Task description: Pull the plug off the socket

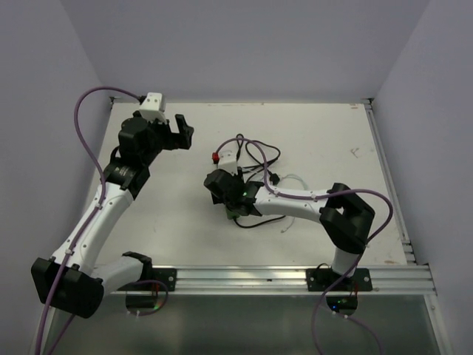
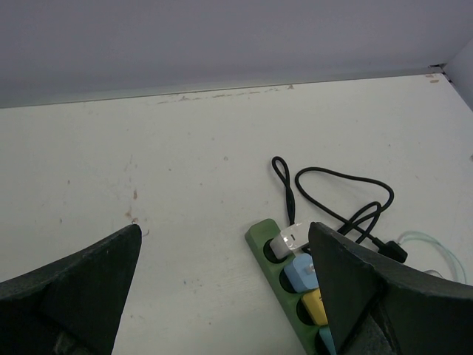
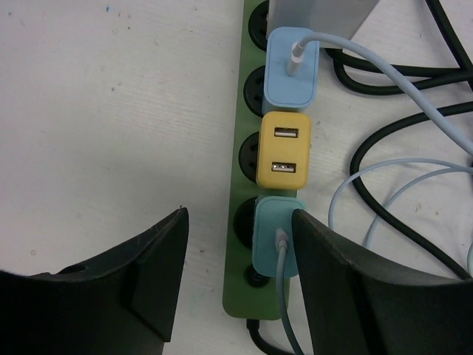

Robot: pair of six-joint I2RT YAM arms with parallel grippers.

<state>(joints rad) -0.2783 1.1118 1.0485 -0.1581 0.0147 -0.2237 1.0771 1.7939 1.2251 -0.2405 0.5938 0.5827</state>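
Pale walls close off a white table point(image 1: 318, 140), and the socket point(image 3: 240, 194) lies near its middle. Your right gripper point(image 3: 238, 214) is directly over the socket's cord end. The right wrist view shows its jaws apart, straddling the strip across its width. The teal plug point(image 3: 272, 237) nearest that end sits between them. One finger point(image 3: 347, 281) is still above the plug's outer edge, while the other finger point(image 3: 126, 281) stands clear of the socket's opposite edge, so nothing is clamped.

Along the socket from the teal plug you see a yellow adapter point(image 3: 284, 159), then a light blue plug point(image 3: 292, 66) with a pale cable point(image 3: 384, 177).

From above, the right arm hides most of the socket, and you cannot read the jaw gap there. The left wrist view alone shows the socket's other end, where a white plug point(image 2: 284, 242) sits with loops of black cord point(image 2: 340, 192) beyond it.

Your left gripper point(image 1: 174, 133) hangs well apart from the socket, jaws spread wide and holding nothing
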